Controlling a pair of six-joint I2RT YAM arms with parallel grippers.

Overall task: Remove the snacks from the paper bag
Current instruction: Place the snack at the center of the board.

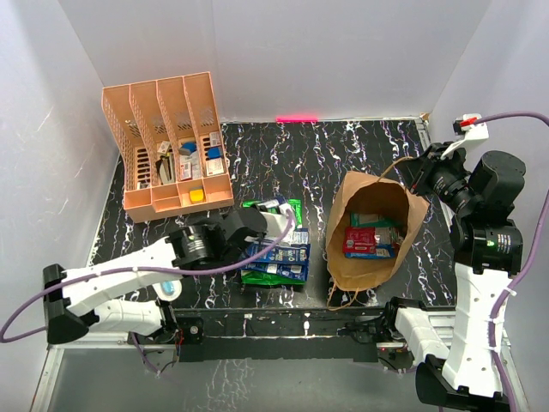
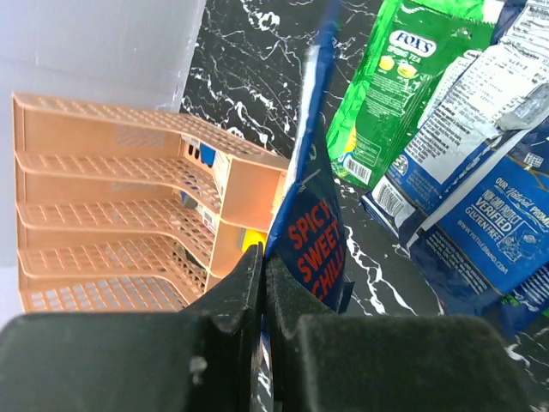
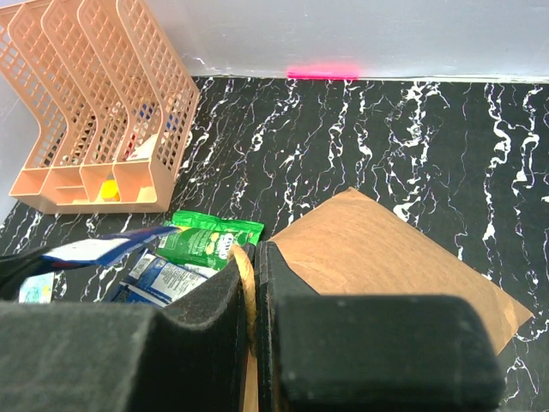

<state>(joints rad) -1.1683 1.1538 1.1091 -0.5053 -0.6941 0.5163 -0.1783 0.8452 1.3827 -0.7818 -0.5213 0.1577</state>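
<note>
While left fingers (image 2: 230, 296) pinch blue packet (image 2: 313, 236) edge-on between them | right fingers (image 3: 210, 305) clamp handle (image 3: 247, 273) of paper bag (image 3: 382, 257)

Paper bag (image 1: 341, 215) mouth open (packets (image 1: 371, 241) inside).

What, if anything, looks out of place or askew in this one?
Nothing spilled or damaged. The snacks lie in a loose overlapping heap left of the paper bag; the left tool pinches a blue packet edge-up. Red packets sit inside it.

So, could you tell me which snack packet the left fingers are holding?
The dark-blue packet lettered SPICY SWEET CHILI, pinched in the left fingers; the green packet and the rest lie loose.
</note>
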